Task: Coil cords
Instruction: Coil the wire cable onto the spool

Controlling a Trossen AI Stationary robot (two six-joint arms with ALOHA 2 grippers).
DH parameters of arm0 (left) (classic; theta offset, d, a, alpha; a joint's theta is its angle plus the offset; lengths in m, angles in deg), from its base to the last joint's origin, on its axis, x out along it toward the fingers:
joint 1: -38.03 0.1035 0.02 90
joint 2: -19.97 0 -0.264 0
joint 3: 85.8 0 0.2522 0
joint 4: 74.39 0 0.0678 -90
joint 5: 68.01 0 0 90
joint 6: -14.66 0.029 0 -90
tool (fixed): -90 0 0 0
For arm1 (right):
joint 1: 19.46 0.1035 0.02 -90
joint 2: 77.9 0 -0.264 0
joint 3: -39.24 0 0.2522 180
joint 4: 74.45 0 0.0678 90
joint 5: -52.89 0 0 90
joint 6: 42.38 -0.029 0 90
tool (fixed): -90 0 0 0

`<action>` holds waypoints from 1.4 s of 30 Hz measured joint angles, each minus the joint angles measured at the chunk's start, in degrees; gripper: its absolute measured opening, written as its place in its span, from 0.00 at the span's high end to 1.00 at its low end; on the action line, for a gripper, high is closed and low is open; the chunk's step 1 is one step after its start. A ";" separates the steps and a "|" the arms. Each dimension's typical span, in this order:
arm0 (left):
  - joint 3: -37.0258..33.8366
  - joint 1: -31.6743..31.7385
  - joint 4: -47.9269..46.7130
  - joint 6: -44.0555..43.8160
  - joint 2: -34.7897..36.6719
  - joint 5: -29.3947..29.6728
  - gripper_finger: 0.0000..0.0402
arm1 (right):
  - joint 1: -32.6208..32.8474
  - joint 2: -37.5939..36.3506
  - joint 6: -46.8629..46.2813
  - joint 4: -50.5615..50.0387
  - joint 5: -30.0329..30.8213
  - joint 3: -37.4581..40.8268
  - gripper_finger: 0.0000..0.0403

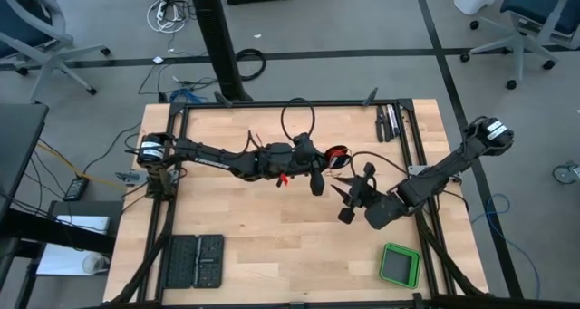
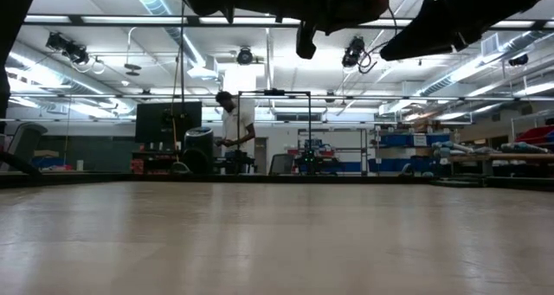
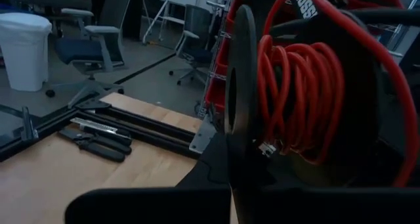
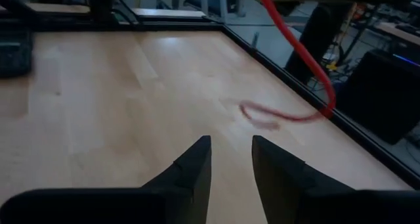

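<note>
Several turns of the red-orange cord point(image 3: 298, 99) already lie bundled at the left gripper point(image 1: 313, 168), above mid-counter point(image 1: 272, 246); whether it clamps them I cannot tell. A loose tail point(image 4: 298, 60) hangs. The right gripper point(image 4: 230, 159), fingers slightly apart, should feed it slackly. Partial white lettering, unreadable.
</note>
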 joint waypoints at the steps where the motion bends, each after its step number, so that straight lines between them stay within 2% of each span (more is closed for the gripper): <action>1: 0.00 0.00 0.06 0.00 0.00 -0.01 1.00 | -0.49 0.00 0.83 0.93 -0.81 0.00 0.74; 9: 0.00 -0.08 0.96 1.27 0.00 -2.28 1.00 | -2.39 0.00 4.25 5.63 -3.53 0.16 0.78; 17: 0.00 -0.15 1.08 1.70 0.00 -2.57 1.00 | -2.90 -0.24 7.18 17.91 -7.96 5.85 0.80; 22: 0.00 -0.20 1.11 1.68 0.00 -3.65 1.00 | -5.04 -3.32 10.36 33.04 -15.50 14.37 0.80; 29: 0.00 -0.44 1.69 1.86 0.00 -3.65 1.00 | -10.59 -6.07 14.31 54.05 -30.92 25.16 0.80; 37: 0.00 -0.48 2.73 2.81 0.00 -3.62 1.00 | -15.21 -5.90 22.96 58.90 -35.84 25.51 0.77; 42: 0.00 -0.48 2.77 2.81 0.00 -3.60 1.00 | -16.99 -5.90 23.15 60.61 -41.71 25.46 0.74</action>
